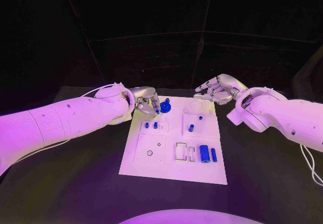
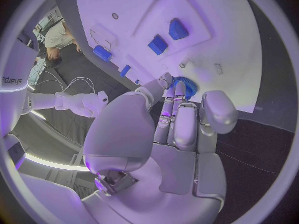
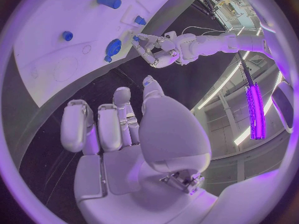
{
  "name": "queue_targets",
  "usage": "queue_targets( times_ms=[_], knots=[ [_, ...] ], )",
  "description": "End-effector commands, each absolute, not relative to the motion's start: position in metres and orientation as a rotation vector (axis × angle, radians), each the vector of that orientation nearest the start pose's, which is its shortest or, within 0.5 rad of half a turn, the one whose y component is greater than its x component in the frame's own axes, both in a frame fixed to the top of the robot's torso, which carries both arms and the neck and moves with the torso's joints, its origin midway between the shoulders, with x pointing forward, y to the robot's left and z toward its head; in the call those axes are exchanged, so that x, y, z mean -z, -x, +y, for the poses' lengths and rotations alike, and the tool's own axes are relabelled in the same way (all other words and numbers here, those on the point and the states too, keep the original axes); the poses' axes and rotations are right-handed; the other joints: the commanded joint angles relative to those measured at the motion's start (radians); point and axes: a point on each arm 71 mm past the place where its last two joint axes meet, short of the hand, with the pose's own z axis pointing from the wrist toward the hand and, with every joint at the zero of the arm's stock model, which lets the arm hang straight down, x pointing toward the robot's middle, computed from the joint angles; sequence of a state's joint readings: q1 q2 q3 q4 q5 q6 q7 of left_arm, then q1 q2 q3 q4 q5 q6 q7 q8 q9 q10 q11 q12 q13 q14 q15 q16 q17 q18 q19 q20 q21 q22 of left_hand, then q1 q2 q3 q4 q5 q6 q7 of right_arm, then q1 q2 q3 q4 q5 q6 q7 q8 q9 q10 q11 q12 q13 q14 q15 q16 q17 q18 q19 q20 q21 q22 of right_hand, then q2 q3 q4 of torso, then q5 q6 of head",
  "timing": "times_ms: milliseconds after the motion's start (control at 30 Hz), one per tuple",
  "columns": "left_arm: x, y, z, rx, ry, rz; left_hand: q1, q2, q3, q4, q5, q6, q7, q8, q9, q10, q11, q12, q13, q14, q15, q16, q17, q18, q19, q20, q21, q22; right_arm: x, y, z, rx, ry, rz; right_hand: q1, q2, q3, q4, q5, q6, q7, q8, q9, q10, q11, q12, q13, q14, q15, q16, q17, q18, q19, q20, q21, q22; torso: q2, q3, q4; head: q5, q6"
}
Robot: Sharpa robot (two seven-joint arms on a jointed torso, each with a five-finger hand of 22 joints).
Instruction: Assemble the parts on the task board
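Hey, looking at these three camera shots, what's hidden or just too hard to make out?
- Left hand on the blue gear: contact unclear; head view too small, left wrist view fingers cover it.
- Task board markings: too small to read.
- Right hand: its palm side is turned away in the head view.

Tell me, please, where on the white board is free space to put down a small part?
Free: the near strip of the task board, before the two lying blue cylinders. Crowded: the far end, where the left robot hand is at the blue gear and the right robot hand hovers.
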State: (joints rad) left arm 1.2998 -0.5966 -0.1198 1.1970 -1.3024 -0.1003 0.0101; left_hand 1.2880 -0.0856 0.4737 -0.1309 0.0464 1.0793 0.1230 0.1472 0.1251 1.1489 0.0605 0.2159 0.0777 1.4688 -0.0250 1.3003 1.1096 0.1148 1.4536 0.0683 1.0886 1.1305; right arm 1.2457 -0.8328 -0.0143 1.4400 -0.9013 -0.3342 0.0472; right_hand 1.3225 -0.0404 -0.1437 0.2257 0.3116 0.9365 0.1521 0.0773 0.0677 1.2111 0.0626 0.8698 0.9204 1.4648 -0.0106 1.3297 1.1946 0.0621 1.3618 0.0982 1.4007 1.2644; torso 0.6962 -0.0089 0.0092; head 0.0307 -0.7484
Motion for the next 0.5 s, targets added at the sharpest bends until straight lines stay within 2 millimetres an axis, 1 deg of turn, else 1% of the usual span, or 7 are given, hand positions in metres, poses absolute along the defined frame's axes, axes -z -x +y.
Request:
queue_targets(
  times_ms=[33, 200, 433, 500],
  knots=[
    [0.1927, -0.5454, 0.1659, 0.672, -0.2, 1.899, -0.008, -0.003, 0.006, 0.002, 0.001, 0.009, 0.001, -0.004, -0.001, 0.008, 0.001, -0.003, -0.002, 0.026, -0.001, -0.005, -0.001, -0.014, 0.008, 0.0, 0.003, 0.001, 0.1562, -0.5129, -0.2216, -0.957, -0.328, 1.641, 0.002, 0.009, -0.007, 0.001, 0.006, 0.001, -0.002, 0.004, 0.001, -0.002, 0.0, 0.001, 0.0, 0.031, -0.002, -0.003, 0.001, 0.01, -0.007, 0.0, -0.007, -0.001, 0.001, 0.0003, -0.0013, 0.002, 0.001],
    [0.1949, -0.5476, 0.1691, 0.655, -0.193, 1.914, -0.008, -0.004, 0.006, 0.002, 0.001, 0.009, 0.001, -0.004, -0.001, 0.009, 0.0, -0.004, -0.002, 0.026, -0.001, -0.005, -0.002, -0.014, 0.008, 0.0, 0.004, 0.002, 0.1562, -0.5129, -0.2213, -0.958, -0.327, 1.64, 0.002, 0.009, -0.007, 0.001, 0.006, 0.001, -0.002, 0.004, 0.001, -0.002, 0.0, 0.001, 0.0, 0.031, -0.002, -0.003, 0.001, 0.01, -0.007, 0.0, -0.007, -0.001, 0.002, 0.0006, -0.0015, 0.003, -0.001],
    [0.1974, -0.549, 0.1695, 0.645, -0.191, 1.926, -0.008, -0.004, 0.007, 0.002, 0.001, 0.009, 0.001, -0.004, -0.001, 0.009, 0.0, -0.004, -0.002, 0.026, -0.001, -0.005, -0.002, -0.014, 0.008, 0.0, 0.003, 0.001, 0.1561, -0.513, -0.2209, -0.959, -0.327, 1.64, 0.002, 0.009, -0.007, 0.001, 0.006, 0.001, -0.002, 0.004, 0.001, -0.002, 0.0, 0.001, 0.0, 0.031, -0.002, -0.003, 0.001, 0.01, -0.007, 0.0, -0.007, -0.001, 0.001, -0.0002, -0.0009, 0.002, -0.003],
    [0.1983, -0.5492, 0.1696, 0.642, -0.192, 1.932, -0.008, -0.004, 0.007, 0.002, 0.001, 0.009, 0.001, -0.004, -0.001, 0.009, 0.0, -0.004, -0.002, 0.026, -0.001, -0.005, -0.002, -0.014, 0.008, 0.0, 0.003, 0.001, 0.1561, -0.513, -0.2209, -0.959, -0.327, 1.64, 0.002, 0.009, -0.007, 0.001, 0.006, 0.001, -0.002, 0.004, 0.001, -0.002, 0.0, 0.001, 0.0, 0.031, -0.002, -0.003, 0.001, 0.01, -0.007, 0.0, -0.007, -0.001, 0.001, 0.0007, -0.0013, 0.003, -0.004]
  ],
)
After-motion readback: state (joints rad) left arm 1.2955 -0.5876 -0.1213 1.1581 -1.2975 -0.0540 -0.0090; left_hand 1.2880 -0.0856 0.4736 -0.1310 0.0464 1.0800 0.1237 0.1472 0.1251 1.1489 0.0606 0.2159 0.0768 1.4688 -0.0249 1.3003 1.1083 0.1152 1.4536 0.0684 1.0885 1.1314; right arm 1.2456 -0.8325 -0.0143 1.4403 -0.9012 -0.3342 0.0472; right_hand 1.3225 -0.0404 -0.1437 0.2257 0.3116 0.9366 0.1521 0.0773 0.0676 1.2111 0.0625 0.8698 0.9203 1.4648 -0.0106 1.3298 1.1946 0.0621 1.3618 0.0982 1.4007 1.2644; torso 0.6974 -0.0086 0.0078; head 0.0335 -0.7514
